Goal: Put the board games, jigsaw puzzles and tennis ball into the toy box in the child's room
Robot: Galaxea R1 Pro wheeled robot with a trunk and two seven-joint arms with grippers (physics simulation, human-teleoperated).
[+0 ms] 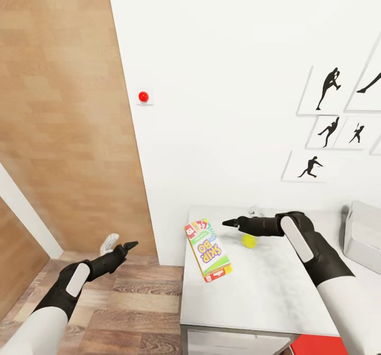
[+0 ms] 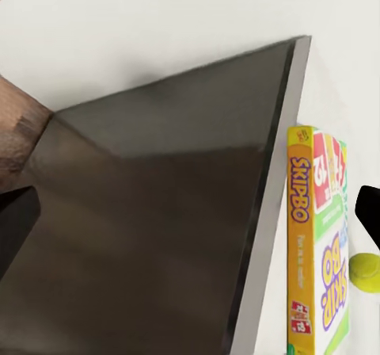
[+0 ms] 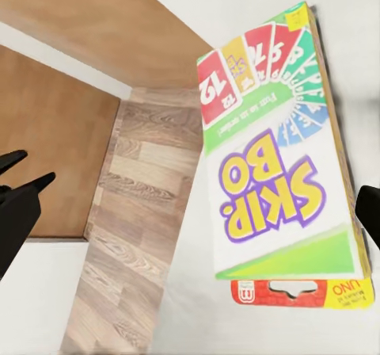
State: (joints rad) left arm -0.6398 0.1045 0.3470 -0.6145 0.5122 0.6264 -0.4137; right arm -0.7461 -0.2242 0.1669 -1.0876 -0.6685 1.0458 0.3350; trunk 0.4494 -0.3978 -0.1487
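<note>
One board game, a white-green SKIP BO box (image 1: 208,249) (image 2: 317,244) (image 3: 277,157), lies flat along the left edge of the white table (image 1: 264,297). The tennis ball (image 1: 249,240) (image 2: 365,272) rests just right of it. My right gripper (image 1: 228,221) hovers open above the table, between the box's far end and the ball, holding nothing. My left gripper (image 1: 128,246) (image 3: 28,173) is open over the floor, left of the table and below its top. The grey toy box (image 1: 365,236) sits at the table's right end. The jigsaw puzzles are out of view.
A wooden door (image 1: 63,122) stands left of the white wall, which carries a red button (image 1: 143,97) and black athlete pictures (image 1: 328,88). The white piece beyond my left gripper is part of the gripper's own wrist. Something red (image 1: 312,345) shows under the table's front.
</note>
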